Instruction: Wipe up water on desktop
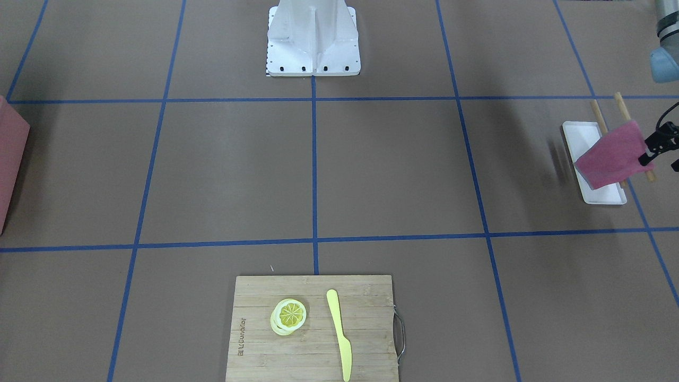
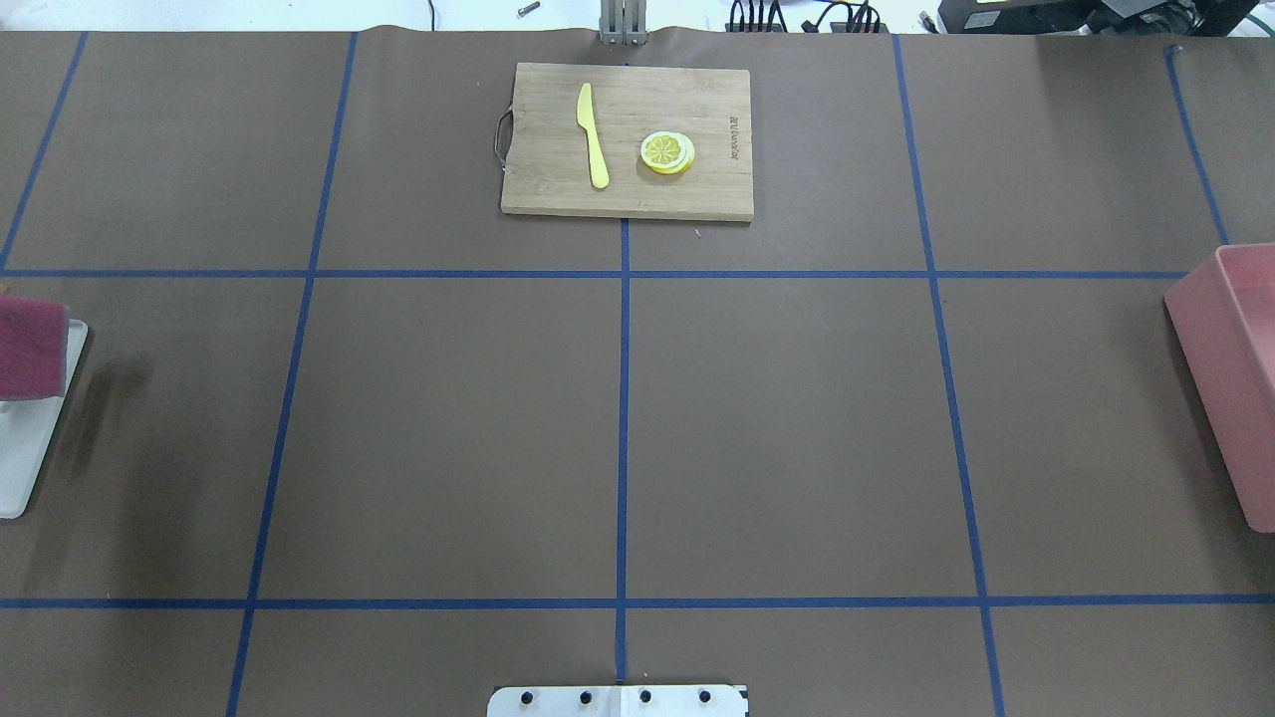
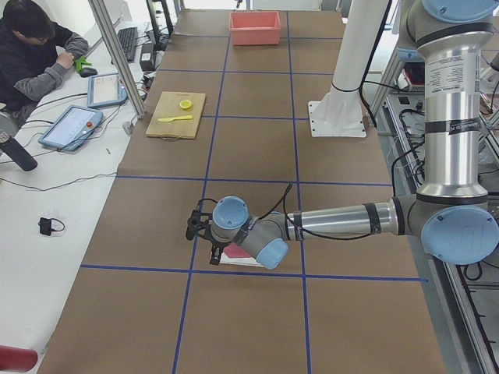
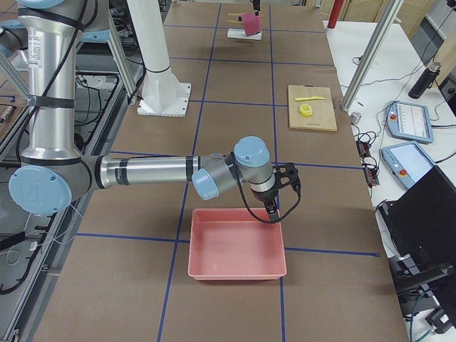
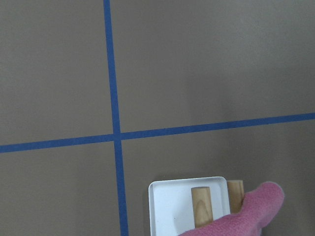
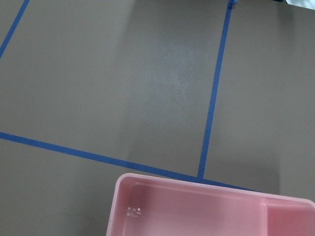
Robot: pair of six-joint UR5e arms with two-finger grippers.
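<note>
The brown desktop [image 1: 398, 170] with blue tape lines fills the views; I see no plain patch of water on it. My left gripper [image 1: 648, 155] is at the table's left end, shut on a pink cloth [image 1: 610, 154] that hangs tilted over a white tray [image 1: 602, 193]. The cloth also shows in the overhead view [image 2: 30, 349] and the left wrist view [image 5: 236, 221]. Two wooden sticks [image 1: 598, 114] lie across the tray under the cloth. My right gripper [image 4: 283, 187] hovers over the near edge of a pink bin [image 4: 239, 249]; I cannot tell whether it is open or shut.
A bamboo cutting board [image 1: 313, 329] with a yellow knife [image 1: 339, 331] and lemon slices [image 1: 289, 315] lies at the far middle edge. The pink bin [image 2: 1230, 368] stands at the right end. The white robot base [image 1: 313, 40] is bolted at the near middle.
</note>
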